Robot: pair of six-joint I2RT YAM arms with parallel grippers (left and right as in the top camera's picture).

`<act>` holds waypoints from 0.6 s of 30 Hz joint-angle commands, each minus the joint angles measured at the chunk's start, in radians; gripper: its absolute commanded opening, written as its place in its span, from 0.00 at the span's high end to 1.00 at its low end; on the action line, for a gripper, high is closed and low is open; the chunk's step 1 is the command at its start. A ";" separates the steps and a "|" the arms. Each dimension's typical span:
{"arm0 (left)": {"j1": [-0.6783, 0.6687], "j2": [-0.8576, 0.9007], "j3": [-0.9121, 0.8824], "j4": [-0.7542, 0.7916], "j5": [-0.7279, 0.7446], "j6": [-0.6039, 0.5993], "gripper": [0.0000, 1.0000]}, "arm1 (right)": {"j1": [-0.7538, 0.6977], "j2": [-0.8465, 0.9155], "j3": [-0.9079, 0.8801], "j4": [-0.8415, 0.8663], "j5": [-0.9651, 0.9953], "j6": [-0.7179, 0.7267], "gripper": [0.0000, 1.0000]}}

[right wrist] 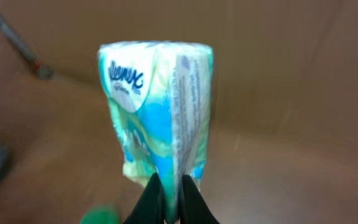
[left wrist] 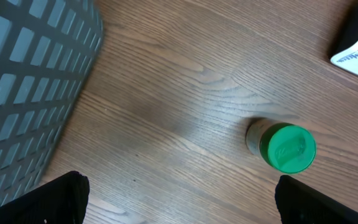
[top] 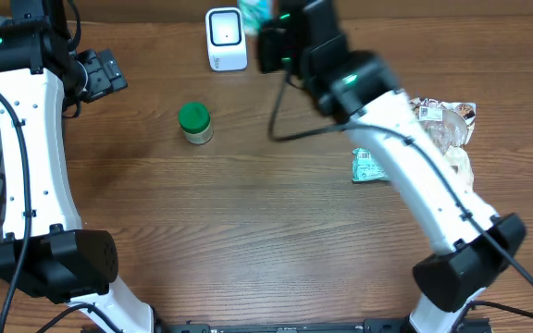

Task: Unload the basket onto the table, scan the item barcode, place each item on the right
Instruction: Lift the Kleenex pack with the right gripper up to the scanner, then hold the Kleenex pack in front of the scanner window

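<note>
Wood-grain table (top: 248, 213) bears a green-capped jar (top: 194, 122); right gripper (right wrist: 171, 200) pinches a tissue pack (right wrist: 157, 106), left gripper (left wrist: 185, 202) gapes.

The left arm (top: 26, 139) rose from the near left corner of the table (top: 248, 231) and ran along the left edge, its wrist turned inward by the far left corner. There the left gripper (top: 105, 74) hung with its jaws spread wide, nothing between its fingers (left wrist: 61, 199). The right arm (top: 415, 176) stretched diagonally from the near right corner toward the middle of the far edge. The right gripper (right wrist: 171, 196) was pinched tight on one edge of a tissue pack (right wrist: 157, 106).
</note>
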 commanded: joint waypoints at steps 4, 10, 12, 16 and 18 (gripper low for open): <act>-0.007 0.007 0.003 0.000 -0.005 0.003 0.01 | 0.035 0.176 -0.008 0.298 0.234 -0.360 0.96; -0.007 0.007 0.003 0.000 -0.005 0.003 0.01 | 0.020 0.360 -0.008 0.574 0.234 -0.698 0.96; -0.007 0.007 0.004 0.000 -0.005 0.003 0.01 | 0.020 0.413 -0.008 0.646 0.235 -0.795 0.96; -0.007 0.007 0.003 0.000 -0.005 0.003 0.01 | 0.014 0.497 -0.008 0.732 0.234 -0.898 0.96; -0.007 0.007 0.003 0.000 -0.005 0.003 0.00 | 0.000 0.549 -0.008 0.736 0.230 -0.909 0.96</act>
